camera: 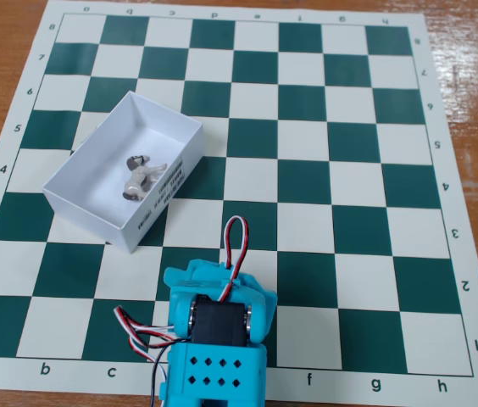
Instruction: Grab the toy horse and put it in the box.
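The toy horse (140, 178) lies on its side inside the box (86, 210) on the chessboard (324, 186); the turquoise arm (215, 335) sits just below the box, its jaws' state impossible to tell.

Turquoise plastic arm (215, 335) with black servo, perforated housing, red-white-black looping cables.
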